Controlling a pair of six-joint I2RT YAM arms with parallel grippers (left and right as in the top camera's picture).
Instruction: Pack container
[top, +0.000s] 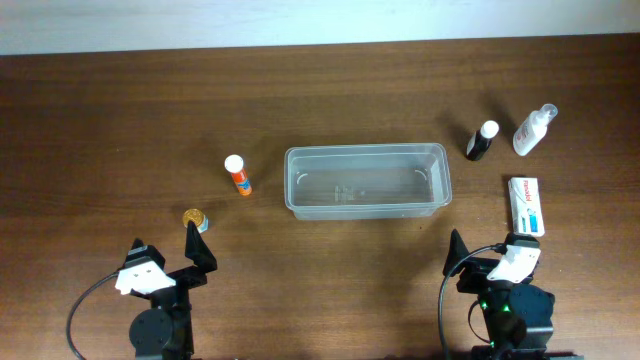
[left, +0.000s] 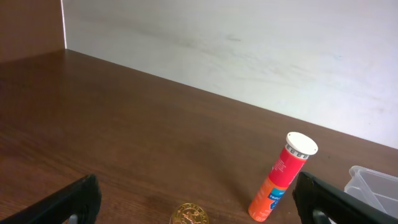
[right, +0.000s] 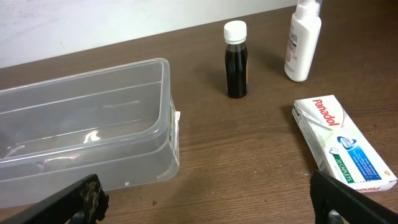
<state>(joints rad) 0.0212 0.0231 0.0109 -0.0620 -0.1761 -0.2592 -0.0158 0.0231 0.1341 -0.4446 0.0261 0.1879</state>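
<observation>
The clear plastic container (top: 366, 180) sits empty at the table's middle; its right end shows in the right wrist view (right: 93, 124) and a corner in the left wrist view (left: 373, 186). An orange tube with a white cap (top: 238, 176) stands left of it (left: 281, 177). A small gold-lidded jar (top: 194, 218) lies nearer my left gripper (left: 189, 199). A dark bottle (top: 482, 141), a white bottle (top: 532, 130) and a white Panadol box (top: 525, 205) are at the right. My left gripper (top: 170, 262) and right gripper (top: 495, 262) are both open and empty near the front edge.
A pale wall runs along the table's far edge (top: 320, 22). The dark bottle (right: 236, 59), white bottle (right: 302, 43) and Panadol box (right: 345, 143) stand ahead and right of my right gripper (right: 208, 199).
</observation>
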